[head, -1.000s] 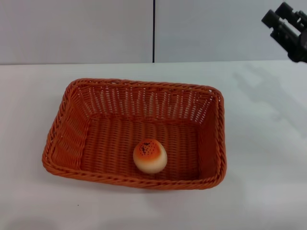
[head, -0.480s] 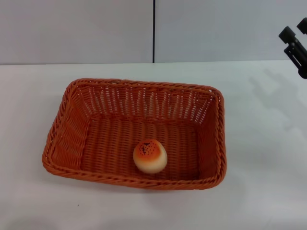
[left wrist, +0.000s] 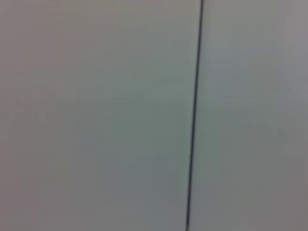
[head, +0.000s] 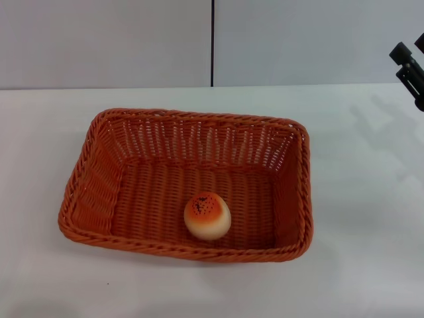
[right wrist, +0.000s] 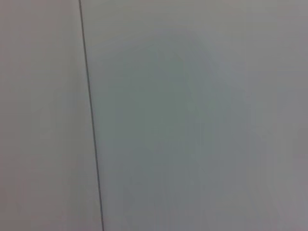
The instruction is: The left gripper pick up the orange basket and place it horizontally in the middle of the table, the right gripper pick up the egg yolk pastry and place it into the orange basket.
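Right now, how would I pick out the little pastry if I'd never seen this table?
Find the orange basket in the middle of the white table. On its floor, near the front rim, sits the egg yolk pastry: the only thing inside, round, cream-coloured, with a glossy orange top and dark specks.

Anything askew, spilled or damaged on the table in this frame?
Nothing stands out. The orange basket sits flat on the table, the egg yolk pastry upright inside it. The right gripper is at the far right edge.

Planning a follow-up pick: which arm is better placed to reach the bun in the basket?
Right, probably: the right gripper shows at the table's right edge; the left gripper is out of view. The small cream orange-topped bun sits in the orange woven basket.
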`<act>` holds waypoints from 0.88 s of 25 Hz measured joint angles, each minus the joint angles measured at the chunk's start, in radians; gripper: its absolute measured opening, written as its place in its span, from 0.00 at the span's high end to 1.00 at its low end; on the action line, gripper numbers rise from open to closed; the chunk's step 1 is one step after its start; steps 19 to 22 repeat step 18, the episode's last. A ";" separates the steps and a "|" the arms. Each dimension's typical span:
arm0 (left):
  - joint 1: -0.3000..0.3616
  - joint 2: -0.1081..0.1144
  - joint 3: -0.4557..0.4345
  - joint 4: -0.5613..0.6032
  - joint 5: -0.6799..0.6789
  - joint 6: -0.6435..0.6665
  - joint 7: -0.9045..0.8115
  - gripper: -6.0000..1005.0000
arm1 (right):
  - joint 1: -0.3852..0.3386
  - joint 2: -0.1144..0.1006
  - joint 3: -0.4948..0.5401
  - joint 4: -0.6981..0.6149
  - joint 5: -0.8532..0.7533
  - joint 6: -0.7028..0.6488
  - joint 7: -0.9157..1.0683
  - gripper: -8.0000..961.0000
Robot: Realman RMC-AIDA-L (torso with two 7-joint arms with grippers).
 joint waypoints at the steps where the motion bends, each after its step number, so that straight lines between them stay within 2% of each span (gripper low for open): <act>1: 0.000 0.001 0.014 0.004 0.001 0.000 0.005 0.35 | -0.001 0.002 0.002 0.002 0.000 0.004 0.000 0.43; 14: 0.019 0.004 0.020 0.039 -0.002 0.002 0.008 0.35 | -0.036 0.005 0.111 0.080 0.003 0.053 -0.001 0.43; 22: 0.014 0.004 0.019 0.050 -0.001 -0.002 0.000 0.35 | -0.034 0.005 0.113 0.107 0.003 0.053 -0.014 0.43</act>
